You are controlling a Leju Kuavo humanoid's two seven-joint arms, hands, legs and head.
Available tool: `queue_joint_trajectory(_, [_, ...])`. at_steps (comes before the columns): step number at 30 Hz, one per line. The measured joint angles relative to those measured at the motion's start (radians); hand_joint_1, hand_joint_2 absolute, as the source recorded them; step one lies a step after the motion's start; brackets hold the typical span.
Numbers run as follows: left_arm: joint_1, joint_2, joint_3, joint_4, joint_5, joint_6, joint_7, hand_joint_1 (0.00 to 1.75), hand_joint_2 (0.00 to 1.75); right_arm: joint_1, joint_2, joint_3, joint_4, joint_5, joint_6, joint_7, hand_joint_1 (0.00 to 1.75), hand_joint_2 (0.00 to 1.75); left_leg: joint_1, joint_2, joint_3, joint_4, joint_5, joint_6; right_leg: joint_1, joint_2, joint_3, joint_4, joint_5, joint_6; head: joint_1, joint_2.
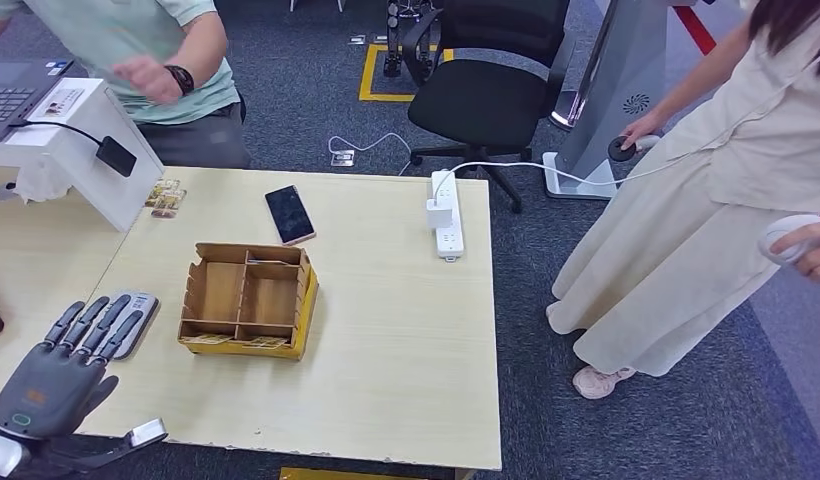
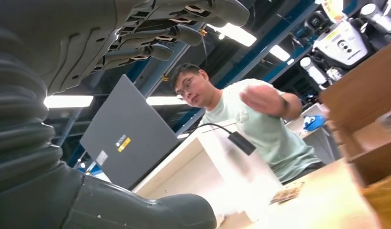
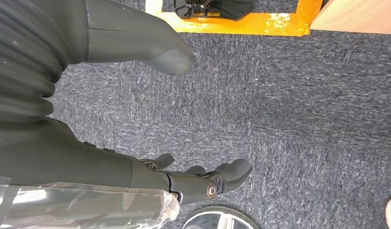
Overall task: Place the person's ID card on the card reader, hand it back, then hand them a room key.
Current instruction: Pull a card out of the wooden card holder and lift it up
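Phone [image 1: 289,214] beside power strip [image 1: 445,213], laptop [image 2: 124,136] behind.

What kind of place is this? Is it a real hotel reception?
Probably not a real hotel: it looks like a robot lab or test hall staged as a front desk. The table stands on grey office carpet with yellow floor tape, a power strip lies on it, and other robots stand under industrial ceiling lights.

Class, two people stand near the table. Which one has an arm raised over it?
The person in the pale green shirt, beside the laptop. The person in beige stands on the carpet, reaching away.
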Motion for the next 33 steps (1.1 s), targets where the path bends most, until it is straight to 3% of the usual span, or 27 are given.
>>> queue_joint_trajectory(18, [-0.197,-0.082,-0.267,0.105,-0.036,-0.008,-0.017,0.00,1.75,-0.026,0.000,0.033,-0.001,-0.003,0.003,0.004,0.00,1.75,0.000,-0.002,0.000,0.000,0.000,0.000,0.000,-0.002,0.000,0.000,0.000,0.000,0.000,0.000])
queue_joint_trajectory(33, [-0.271,-0.095,-0.330,0.127,-0.035,-0.032,-0.021,0.00,1.75,-0.029,0.003,0.052,-0.004,-0.015,0.014,0.013,0.00,1.75,0.000,-0.002,0.000,0.000,0.000,0.000,0.000,-0.002,0.000,0.000,0.000,0.000,0.000,0.000])
